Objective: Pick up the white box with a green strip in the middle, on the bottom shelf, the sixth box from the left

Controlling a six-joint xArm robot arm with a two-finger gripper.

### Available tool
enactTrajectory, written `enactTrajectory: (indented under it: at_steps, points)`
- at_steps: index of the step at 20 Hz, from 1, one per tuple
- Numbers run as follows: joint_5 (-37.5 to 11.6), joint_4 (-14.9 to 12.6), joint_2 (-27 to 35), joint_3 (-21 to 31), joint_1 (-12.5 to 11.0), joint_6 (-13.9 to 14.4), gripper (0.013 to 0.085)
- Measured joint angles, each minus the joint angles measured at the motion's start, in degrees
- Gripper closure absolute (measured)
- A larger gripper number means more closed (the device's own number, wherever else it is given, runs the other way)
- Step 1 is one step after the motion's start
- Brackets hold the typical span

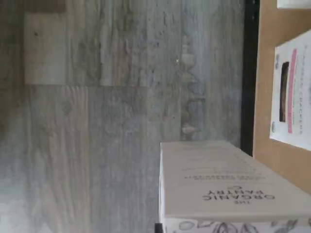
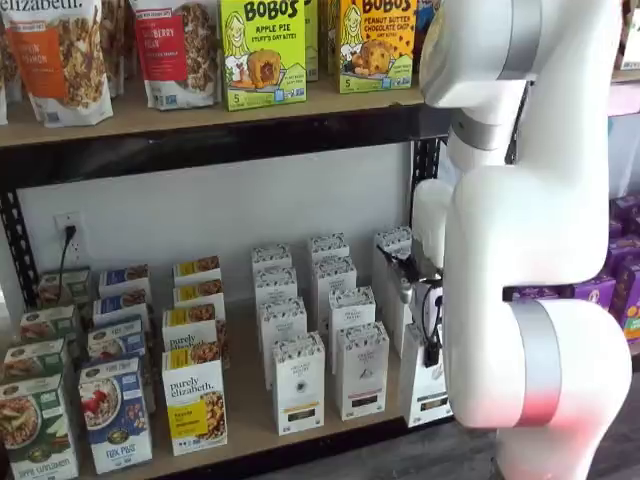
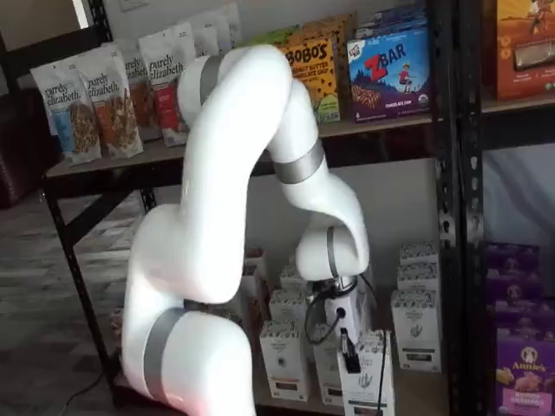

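The white arm (image 3: 234, 217) fills both shelf views in front of the bottom shelf (image 2: 250, 420). The white box (image 3: 368, 377) stands tilted at the shelf's front edge, directly under the gripper (image 3: 349, 357). 1 black finger appears to press its face; whether the fingers clamp it cannot be told.

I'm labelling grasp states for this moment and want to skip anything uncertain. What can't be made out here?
- The white box: its front strip is too small to tell the colour in one shelf view; in the other the arm covers part of it.
- The gripper: only one black finger shows against the carton, so whether it clamps the carton cannot be told.
- Wrist view: blurred; the small print on the carton top is illegible, and only one black fingertip appears.
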Motion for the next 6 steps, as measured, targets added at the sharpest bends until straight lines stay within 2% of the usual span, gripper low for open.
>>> enactTrajectory:
  at_steps: [3,6]
  points:
    - [1.4,-0.9,-5.1,4.3,1.0,1.8,0.045]
    - [2.5,0.6,-9.3,7.7,2.1,1.5,0.045]
